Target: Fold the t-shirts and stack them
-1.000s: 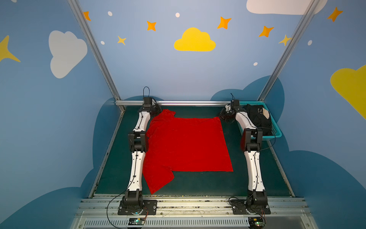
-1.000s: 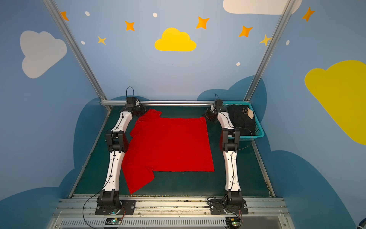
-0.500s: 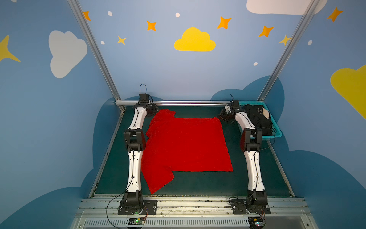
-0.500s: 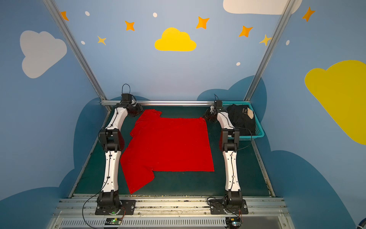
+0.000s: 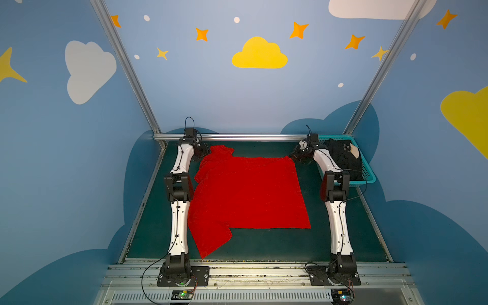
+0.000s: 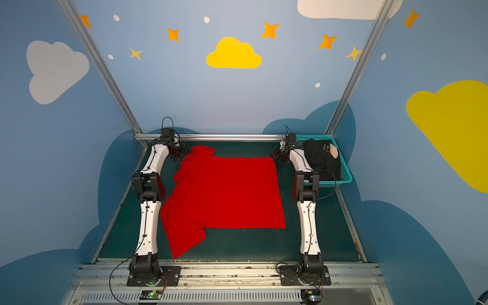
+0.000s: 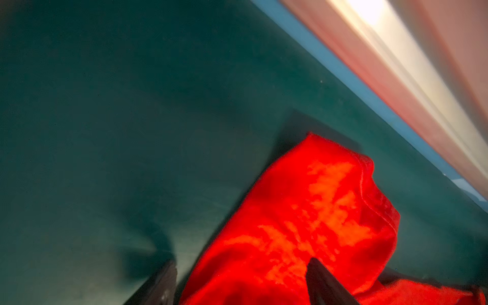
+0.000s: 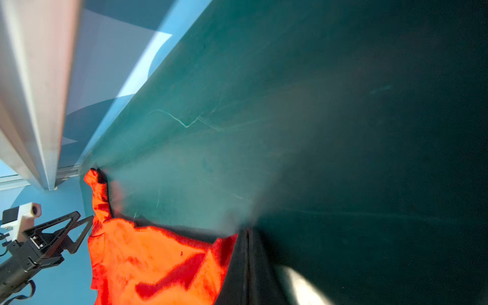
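Two grippers are working the far edge: the left gripper (image 5: 203, 153) is hanging open over the red shirt's (image 5: 248, 192) sleeve, while the right gripper (image 5: 295, 157) is clamping its far-right corner. Far right, black shirts (image 5: 342, 158) are sitting in the basket (image 5: 369, 180). Pulling one-sided, I'd say, risks skewing the spread cloth.

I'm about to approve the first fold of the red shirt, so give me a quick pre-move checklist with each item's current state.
1. Corner grip: right gripper shut on the red t-shirt at its far right corner: ok.
2. Sleeve grip: left gripper on the far sleeve: not ok; jaws open, one finger over the cloth.
3. Shirt flat: not ok; left side rumpled.
4. The black t-shirts out of the way in the basket: ok.
5. How firmly the corner is pinched: cannot tell.
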Tool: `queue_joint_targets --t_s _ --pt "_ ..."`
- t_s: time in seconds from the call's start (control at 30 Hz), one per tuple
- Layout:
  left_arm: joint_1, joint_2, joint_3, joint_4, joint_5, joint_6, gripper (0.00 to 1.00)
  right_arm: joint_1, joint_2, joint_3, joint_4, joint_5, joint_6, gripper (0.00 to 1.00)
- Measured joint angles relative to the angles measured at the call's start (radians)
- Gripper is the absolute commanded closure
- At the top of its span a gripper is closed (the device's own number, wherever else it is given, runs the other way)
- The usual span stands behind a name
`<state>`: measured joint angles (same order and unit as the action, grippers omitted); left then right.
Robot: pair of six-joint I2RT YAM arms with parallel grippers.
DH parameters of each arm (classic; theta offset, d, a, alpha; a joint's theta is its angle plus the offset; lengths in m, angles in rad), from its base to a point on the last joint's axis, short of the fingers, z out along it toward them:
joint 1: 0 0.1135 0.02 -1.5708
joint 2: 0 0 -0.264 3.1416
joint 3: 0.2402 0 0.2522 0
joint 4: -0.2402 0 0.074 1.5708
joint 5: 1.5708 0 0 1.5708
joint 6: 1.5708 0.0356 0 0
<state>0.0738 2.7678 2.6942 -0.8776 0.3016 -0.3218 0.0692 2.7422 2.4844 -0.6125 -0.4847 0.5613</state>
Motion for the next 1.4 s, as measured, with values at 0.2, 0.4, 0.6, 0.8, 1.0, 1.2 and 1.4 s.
queue_joint_targets --t_s 0.2,0.4,0.6,0.8,1.0,1.2,1.4 --pt "-0.01 0.008 0.012 -0.051 0.005 0.004 0.37 0.01 -0.02 -0.032 -0.011 -0.006 -0.003 1.0" --pt "-0.024 0.015 0.025 -0.1 -0.004 0.013 0.76 0.013 -0.032 -0.053 -0.01 -0.013 -0.005 1.0" --pt "-0.037 0.015 0.023 -0.084 -0.026 0.002 0.88 0.013 -0.037 -0.058 -0.017 -0.014 -0.011 1.0" --pt "-0.036 0.0 -0.008 -0.042 -0.046 -0.005 0.95 0.013 -0.056 -0.069 -0.047 -0.012 -0.041 1.0" --pt "-0.037 -0.11 -0.163 0.006 -0.048 0.024 0.95 0.013 -0.151 -0.124 -0.061 -0.011 -0.091 1.0" --pt "-0.038 -0.216 -0.236 0.032 -0.045 0.061 0.95 0.013 -0.302 -0.25 -0.058 -0.008 -0.146 1.0" --pt "-0.044 -0.275 -0.349 0.058 -0.048 0.084 0.95 0.016 -0.434 -0.439 -0.058 0.014 -0.204 1.0"
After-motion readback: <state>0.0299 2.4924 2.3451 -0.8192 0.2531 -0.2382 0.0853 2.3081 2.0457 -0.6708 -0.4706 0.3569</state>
